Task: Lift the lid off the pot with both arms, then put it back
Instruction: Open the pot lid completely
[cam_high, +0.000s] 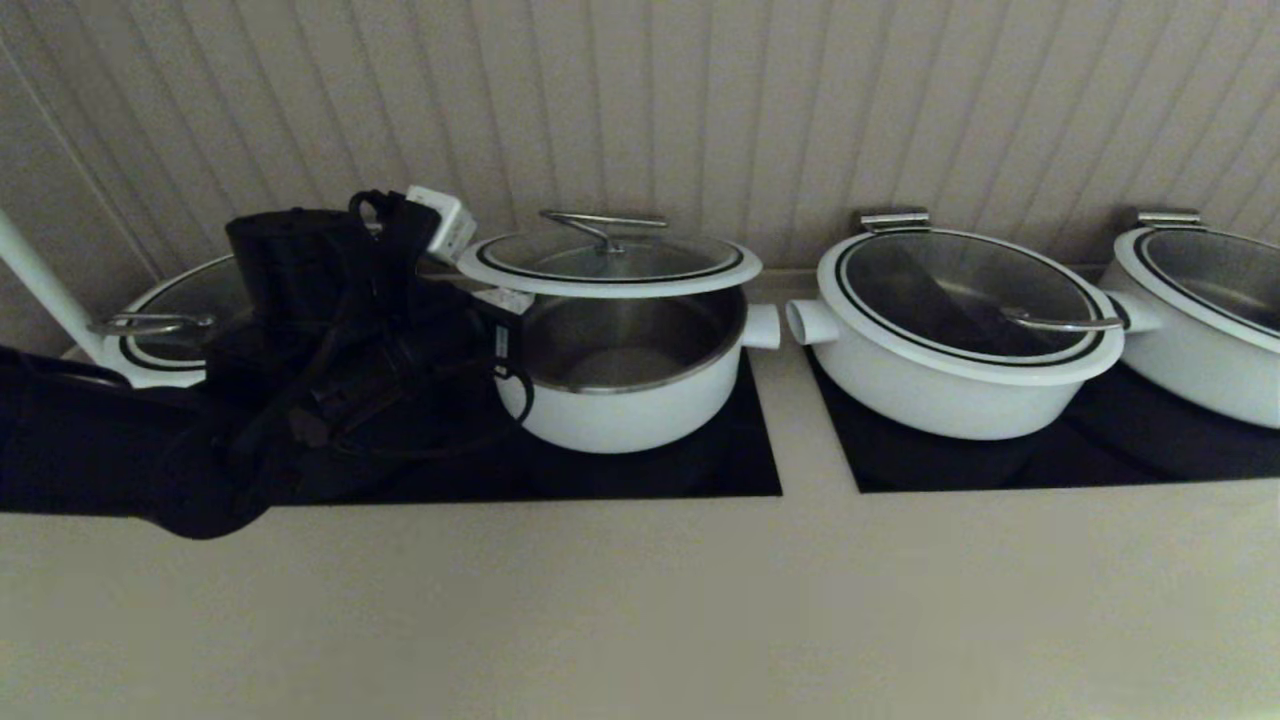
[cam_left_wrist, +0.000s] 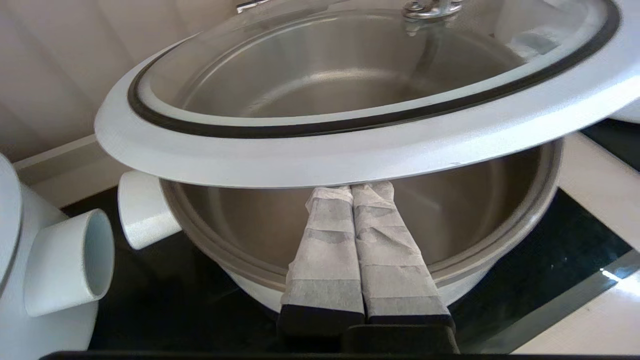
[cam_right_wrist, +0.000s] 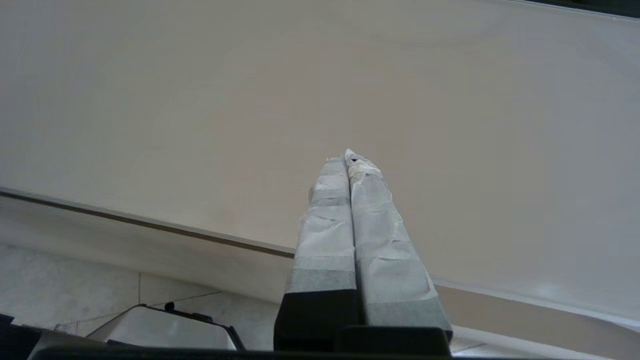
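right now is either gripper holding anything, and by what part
Neither grips anything. The left gripper, fingers shut, props the lid up from under its white rim above the pot. The right gripper is shut on nothing.

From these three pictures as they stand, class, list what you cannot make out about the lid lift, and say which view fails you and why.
- Left gripper: its tips vanish under the lid rim in the left wrist view; contact cannot be confirmed.
- Right gripper: absent from the head view; its wrist view shows bare counter, floor and a pale object, not the lid.
- The pot: its left side is hidden by the left arm in the head view.

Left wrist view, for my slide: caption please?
Shut left end effector props round white-rimmed glass lid above deep white pot.
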